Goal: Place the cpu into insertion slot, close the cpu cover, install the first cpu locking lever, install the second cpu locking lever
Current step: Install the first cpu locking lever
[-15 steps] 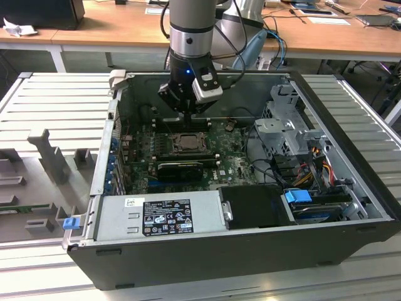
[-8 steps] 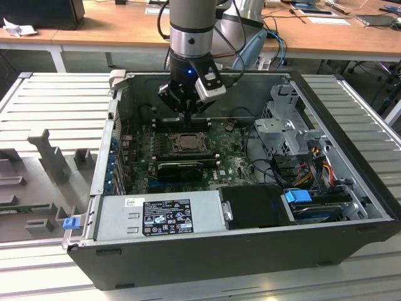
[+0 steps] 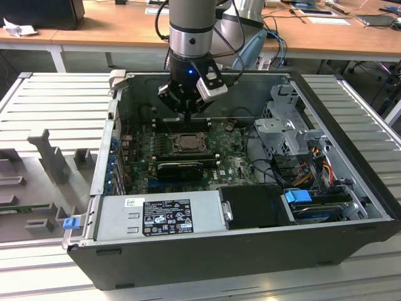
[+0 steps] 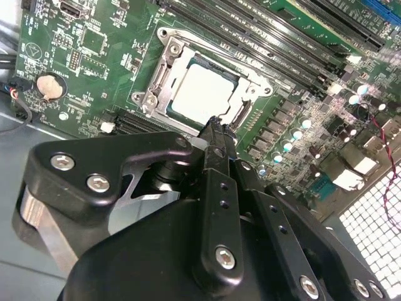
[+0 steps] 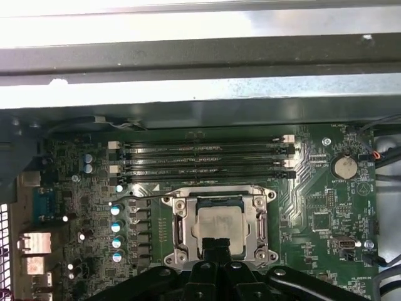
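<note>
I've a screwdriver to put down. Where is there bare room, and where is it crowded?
The ribbed grey surface on the exterior view's right of the computer case is bare. On the exterior view's left, grey fixture blocks take up part of it. Inside it is crowded: the gripper hangs over the cpu, cables beside the drive cage.

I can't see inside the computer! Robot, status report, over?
Gripper shut, empty, tip by the cpu cover edge. Cpu seated, cover down around it. Nothing in the way.

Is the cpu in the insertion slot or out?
In: the cpu lies flat inside the insertion slot, metal rim around it.
</note>
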`<state>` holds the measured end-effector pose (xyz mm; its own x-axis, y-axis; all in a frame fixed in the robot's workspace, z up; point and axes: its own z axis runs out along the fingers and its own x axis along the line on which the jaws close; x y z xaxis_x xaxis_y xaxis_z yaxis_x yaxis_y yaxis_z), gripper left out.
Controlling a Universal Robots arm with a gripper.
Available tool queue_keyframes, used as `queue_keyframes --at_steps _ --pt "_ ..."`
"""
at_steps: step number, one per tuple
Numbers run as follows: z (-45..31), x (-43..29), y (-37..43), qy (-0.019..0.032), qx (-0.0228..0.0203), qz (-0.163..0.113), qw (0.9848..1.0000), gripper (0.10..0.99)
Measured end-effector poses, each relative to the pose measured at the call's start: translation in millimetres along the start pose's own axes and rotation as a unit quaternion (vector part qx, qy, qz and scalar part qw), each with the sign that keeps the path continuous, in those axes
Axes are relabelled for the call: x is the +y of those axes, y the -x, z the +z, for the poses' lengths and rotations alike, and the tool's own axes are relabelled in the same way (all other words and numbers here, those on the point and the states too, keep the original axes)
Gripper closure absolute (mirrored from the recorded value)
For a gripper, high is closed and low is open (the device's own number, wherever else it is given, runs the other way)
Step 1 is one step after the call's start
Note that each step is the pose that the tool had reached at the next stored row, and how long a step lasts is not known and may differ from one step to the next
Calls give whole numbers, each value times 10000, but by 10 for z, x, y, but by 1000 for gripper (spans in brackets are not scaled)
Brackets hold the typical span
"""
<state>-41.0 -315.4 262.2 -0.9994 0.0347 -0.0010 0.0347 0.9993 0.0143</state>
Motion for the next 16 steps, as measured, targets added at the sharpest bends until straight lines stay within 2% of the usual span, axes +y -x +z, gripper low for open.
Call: queue_keyframes --at_steps 16 --pt "1 -3 -66 25 2 -27 10000 980"
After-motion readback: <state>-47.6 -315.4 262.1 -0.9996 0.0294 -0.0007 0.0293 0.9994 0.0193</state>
